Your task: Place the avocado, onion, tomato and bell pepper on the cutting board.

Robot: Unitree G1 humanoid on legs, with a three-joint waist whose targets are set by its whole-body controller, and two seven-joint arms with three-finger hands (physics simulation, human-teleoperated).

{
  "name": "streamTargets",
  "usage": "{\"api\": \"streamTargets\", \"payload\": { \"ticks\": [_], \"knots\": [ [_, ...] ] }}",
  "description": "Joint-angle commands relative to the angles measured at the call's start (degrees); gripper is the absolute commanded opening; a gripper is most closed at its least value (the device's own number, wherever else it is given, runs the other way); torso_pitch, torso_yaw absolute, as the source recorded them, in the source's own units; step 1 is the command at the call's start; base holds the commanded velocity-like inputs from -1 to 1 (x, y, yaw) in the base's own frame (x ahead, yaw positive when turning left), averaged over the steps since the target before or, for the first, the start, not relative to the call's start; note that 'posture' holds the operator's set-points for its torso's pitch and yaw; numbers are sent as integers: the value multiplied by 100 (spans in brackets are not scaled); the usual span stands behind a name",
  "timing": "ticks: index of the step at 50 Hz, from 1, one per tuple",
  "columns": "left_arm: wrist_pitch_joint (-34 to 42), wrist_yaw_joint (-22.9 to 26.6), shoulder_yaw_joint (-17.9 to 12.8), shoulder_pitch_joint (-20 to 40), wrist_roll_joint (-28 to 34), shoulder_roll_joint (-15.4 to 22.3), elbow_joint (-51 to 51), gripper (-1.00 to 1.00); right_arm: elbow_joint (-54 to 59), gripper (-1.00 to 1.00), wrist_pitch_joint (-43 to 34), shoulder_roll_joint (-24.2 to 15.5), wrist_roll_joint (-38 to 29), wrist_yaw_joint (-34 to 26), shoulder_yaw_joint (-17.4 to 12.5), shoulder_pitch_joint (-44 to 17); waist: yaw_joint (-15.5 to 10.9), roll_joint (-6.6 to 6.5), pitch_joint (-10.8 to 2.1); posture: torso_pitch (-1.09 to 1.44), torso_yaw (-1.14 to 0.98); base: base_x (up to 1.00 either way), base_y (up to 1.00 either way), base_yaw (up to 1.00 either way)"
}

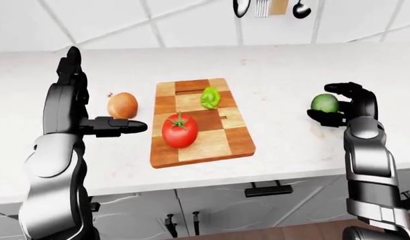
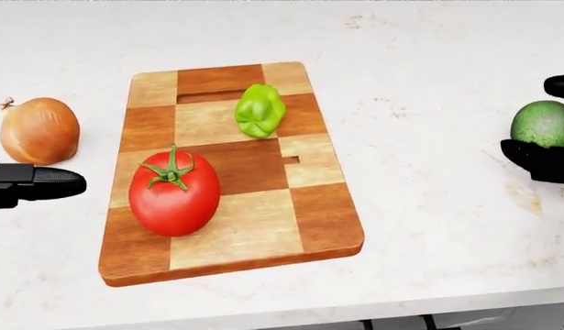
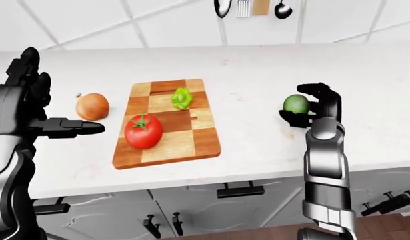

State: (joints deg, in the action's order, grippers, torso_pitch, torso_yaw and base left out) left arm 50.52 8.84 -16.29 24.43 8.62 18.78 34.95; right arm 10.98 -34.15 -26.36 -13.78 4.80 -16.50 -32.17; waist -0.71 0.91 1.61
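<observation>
A wooden checkered cutting board (image 2: pixel 323 220) lies on the white counter. A red tomato (image 2: pixel 174 192) and a green bell pepper (image 2: pixel 260 110) rest on it. A brown onion (image 2: pixel 38 129) sits on the counter just left of the board. My left hand (image 1: pixel 98 97) is open, with its fingers raised and its thumb (image 2: pixel 43 183) pointing right, below the onion in the head view and not touching it. My right hand (image 1: pixel 335 105) is closed round the green avocado (image 1: pixel 323 103) on the counter, well right of the board.
Kitchen utensils (image 1: pixel 268 7) hang on the tiled wall at the top of the left-eye view. The counter's near edge (image 1: pixel 271 176) runs below the board, with cabinet handles (image 1: pixel 268 189) beneath it. Bare counter lies between the board and the avocado.
</observation>
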Motion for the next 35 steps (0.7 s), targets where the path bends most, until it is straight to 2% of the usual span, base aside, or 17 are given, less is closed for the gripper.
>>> {"api": "streamTargets", "payload": {
  "ticks": [1, 14, 29, 30, 35],
  "knots": [
    [-173, -27, -24, 141, 26, 62, 153, 100, -152, -13, 109, -69, -13, -27, 3, -164, -8, 3, -121, 0, 0, 0, 0, 0],
    [-126, 3, -51, 135, 32, 83, 206, 100, -424, -51, 12, -34, -125, -219, 37, -123, -8, 9, -130, 0, 0, 0, 0, 0],
    [-201, -5, -40, 129, 43, 63, 127, 100, -1130, -60, -399, 365, -564, -795, 497, -603, 1, -45, -120, 0, 0, 0, 0, 0],
    [-199, -4, -50, 125, 42, 65, 133, 100, -1193, -61, -345, 402, -603, -925, 617, -645, 1, -51, -119, 0, 0, 0, 0, 0],
    [-218, 0, -29, 117, 54, 52, 119, 100, -1769, -60, -468, 689, -838, -1269, 751, -519, 2, -71, -109, 0, 0, 0, 0, 0]
  ]
}}
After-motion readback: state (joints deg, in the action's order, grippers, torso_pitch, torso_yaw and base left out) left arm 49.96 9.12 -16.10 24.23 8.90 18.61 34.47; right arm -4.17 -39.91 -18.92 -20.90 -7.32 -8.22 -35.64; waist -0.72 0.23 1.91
